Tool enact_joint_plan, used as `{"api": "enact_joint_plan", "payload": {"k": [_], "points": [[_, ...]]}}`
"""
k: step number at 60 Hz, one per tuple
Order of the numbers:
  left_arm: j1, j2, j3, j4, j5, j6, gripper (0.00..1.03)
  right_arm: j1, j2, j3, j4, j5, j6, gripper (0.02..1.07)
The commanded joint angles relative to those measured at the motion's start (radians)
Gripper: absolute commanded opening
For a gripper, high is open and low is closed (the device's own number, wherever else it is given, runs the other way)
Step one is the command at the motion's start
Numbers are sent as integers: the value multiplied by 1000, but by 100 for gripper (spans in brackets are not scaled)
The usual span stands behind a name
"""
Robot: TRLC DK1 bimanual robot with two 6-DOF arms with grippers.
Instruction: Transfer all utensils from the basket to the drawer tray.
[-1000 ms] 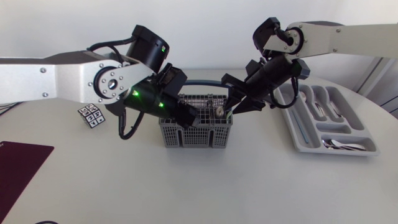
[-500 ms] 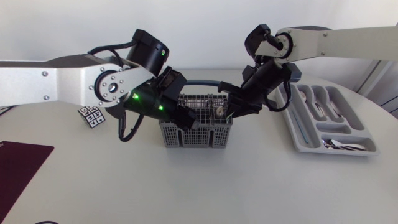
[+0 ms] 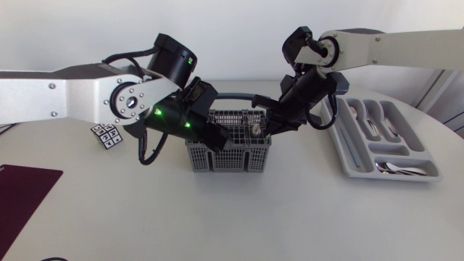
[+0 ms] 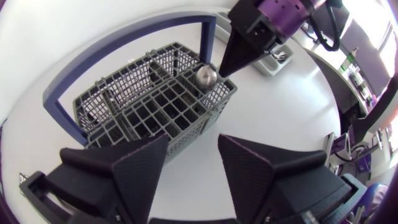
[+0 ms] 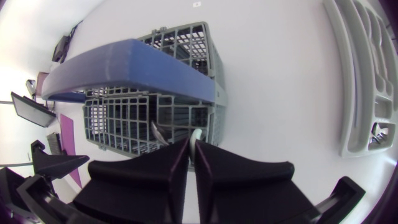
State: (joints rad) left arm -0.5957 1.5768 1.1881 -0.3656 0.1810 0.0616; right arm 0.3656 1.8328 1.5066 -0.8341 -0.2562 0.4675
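Observation:
The grey wire basket [image 3: 228, 148] with a blue handle [image 3: 235, 96] stands mid-table. A metal utensil [image 3: 255, 129] with a rounded shiny end [image 4: 206, 76] sticks up from its right end. My right gripper [image 3: 267, 127] is shut on a thin pale utensil beside that one; in the right wrist view a pale sliver [image 5: 196, 133] shows between the closed fingers [image 5: 161, 162]. My left gripper [image 3: 216, 136] hangs at the basket's left side, open [image 4: 193, 162], with nothing between its fingers. The grey drawer tray [image 3: 346, 163] lies at the right and holds several utensils.
A small white marker cube [image 3: 107, 135] sits behind my left arm. A dark red mat [image 3: 22, 196] lies at the table's front left corner. The tray's rim [image 5: 348, 81] runs to the right of the basket in the right wrist view.
My right gripper has stayed at the basket's right end, and its fingers have closed on the thin pale utensil. The left arm has barely moved.

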Motion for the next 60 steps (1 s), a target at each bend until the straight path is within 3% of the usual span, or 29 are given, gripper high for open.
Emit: {"api": "enact_joint_plan", "payload": {"k": [1, 26, 60], "points": [[7, -14, -28, 5, -2, 17, 57, 6, -13, 15, -10, 20, -6, 11], [7, -14, -33, 7, -2, 20, 57, 7, -33, 41, -56, -28, -20, 8], [7, -14, -41, 7, -2, 21, 57, -33, -53, 187, -257, -126, -53, 8]]}}
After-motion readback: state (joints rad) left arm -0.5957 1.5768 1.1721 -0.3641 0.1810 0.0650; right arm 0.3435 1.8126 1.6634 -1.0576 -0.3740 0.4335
